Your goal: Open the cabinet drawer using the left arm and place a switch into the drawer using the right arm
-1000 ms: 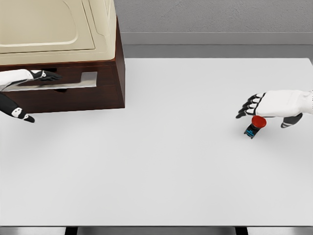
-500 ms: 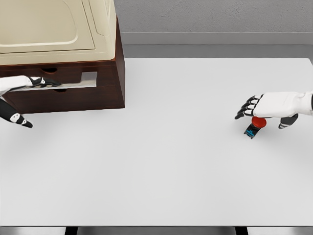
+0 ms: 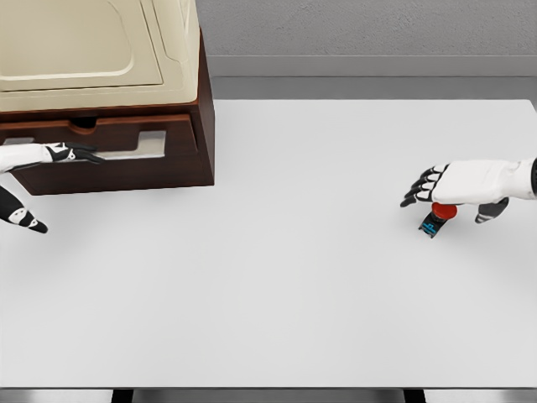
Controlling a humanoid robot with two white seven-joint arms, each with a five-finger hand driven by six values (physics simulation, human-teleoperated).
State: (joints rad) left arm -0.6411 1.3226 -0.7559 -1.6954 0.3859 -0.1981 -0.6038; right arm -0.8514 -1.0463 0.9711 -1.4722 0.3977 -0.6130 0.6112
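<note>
Head view: the left hand (image 3: 50,154) sits at the left edge of the frame with its fingers laid flat along the front of the cabinet drawer (image 3: 126,134), hooked on rather than wrapped round anything I can make out. The drawer front stands slightly proud of the dark wooden cabinet (image 3: 180,164) in the upper left, so the opening step looks under way but far from done; the next move calls for a longer straight pull toward the lower edge. Nothing of the drawer's inside shows, so its contents cannot be told. At the right, the right hand (image 3: 453,186) hovers open, fingers spread, directly over the switch (image 3: 438,217), a red-capped button lying on the white desk (image 3: 294,277), not yet grasped.
</note>
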